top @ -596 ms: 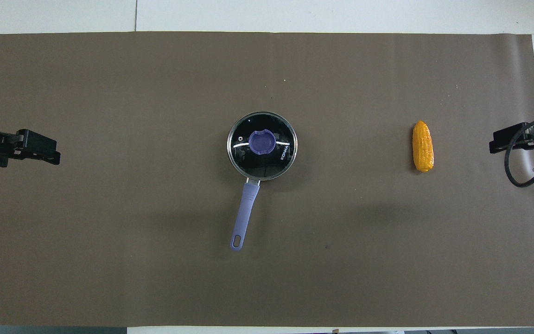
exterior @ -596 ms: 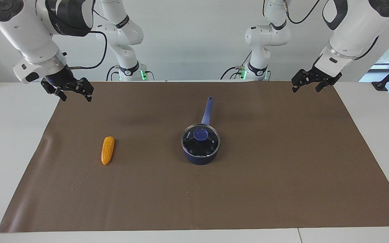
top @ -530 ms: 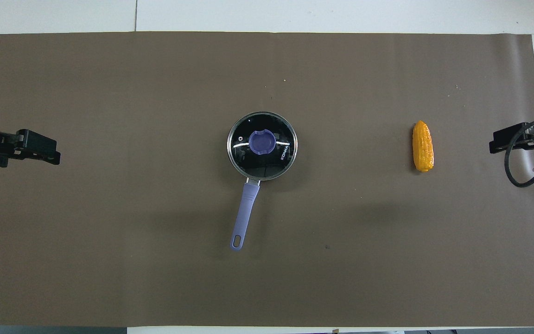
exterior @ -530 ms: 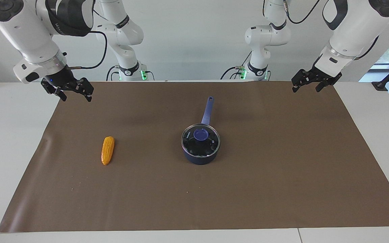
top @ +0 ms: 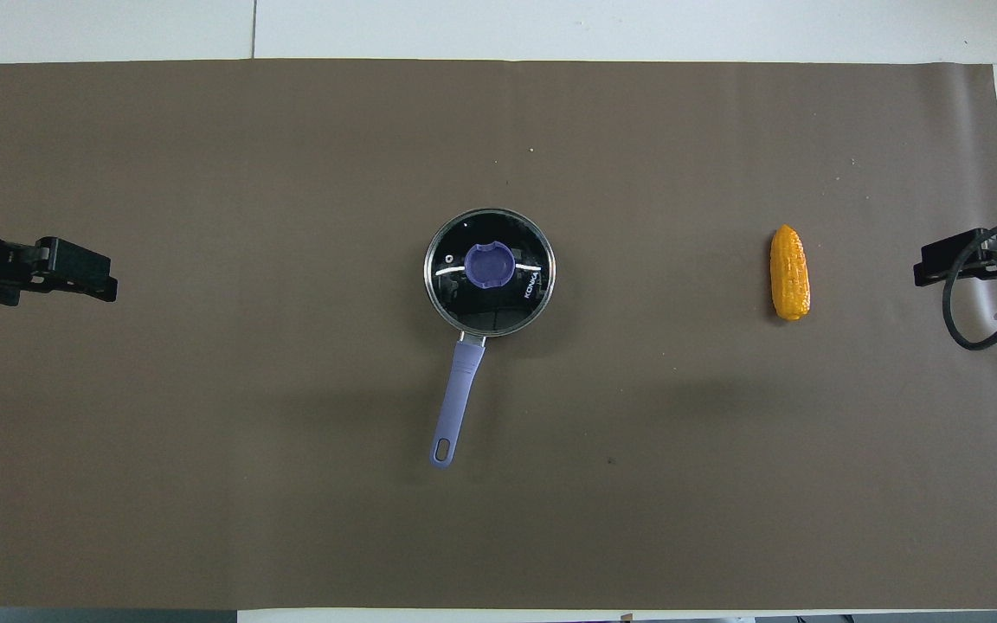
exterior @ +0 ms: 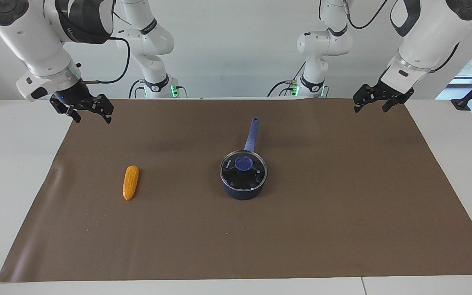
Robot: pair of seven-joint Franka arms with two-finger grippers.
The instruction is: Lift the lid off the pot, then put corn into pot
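Note:
The pot stands mid-table on the brown mat, its light blue handle pointing toward the robots. The lid sits on it with its blue knob up; it also shows in the overhead view, above the handle. The corn lies flat on the mat toward the right arm's end, also in the overhead view. My right gripper hangs open and empty over the mat's edge, apart from the corn. My left gripper hangs open and empty over the mat's edge at the left arm's end.
The brown mat covers most of the white table. In the overhead view the left gripper and right gripper show at the mat's two ends. A black cable loops by the right gripper.
My left gripper has shifted slightly, a little toward the table's middle. The pot, lid, corn and right gripper have not moved.

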